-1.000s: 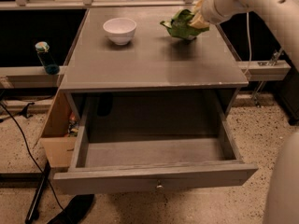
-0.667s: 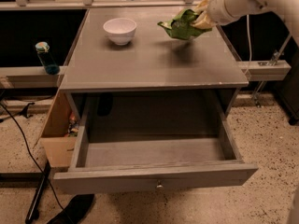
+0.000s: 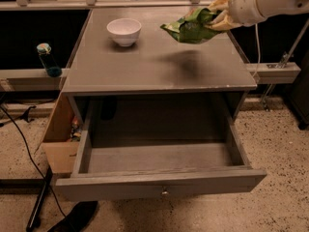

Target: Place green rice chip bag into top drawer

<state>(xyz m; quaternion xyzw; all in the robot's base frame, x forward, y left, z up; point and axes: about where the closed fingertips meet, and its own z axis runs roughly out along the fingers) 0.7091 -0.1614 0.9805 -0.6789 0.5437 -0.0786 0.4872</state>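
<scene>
The top drawer (image 3: 159,158) stands pulled out across the lower middle of the frame, its grey floor bare. The grey table top (image 3: 145,66) overhangs the rear of the drawer. That overhang looks like the main hazard. If the bag is let go while over the table, or only just past its front edge, it will likely land on the top or catch on the lip instead of dropping in.

The green rice chip bag (image 3: 190,28) hangs in the upper right of the frame. It is clear of the table, and its shadow lies on the surface below it. It is held by one end only and droops to the left. A crinkly bag gripped this way could slip or swing as the arm travels, and might snag the drawer's right wall.

A lesser risk is the white bowl (image 3: 124,31), which sits well apart in the upper left of the table. Only a wide sweep would clip it.

The white arm (image 3: 270,1) enters from the upper right corner and reaches leftward and slightly down. At its tip the gripper (image 3: 217,14) has its tan fingers (image 3: 223,24) pressed together on the bag's right end, one above and one below.
</scene>
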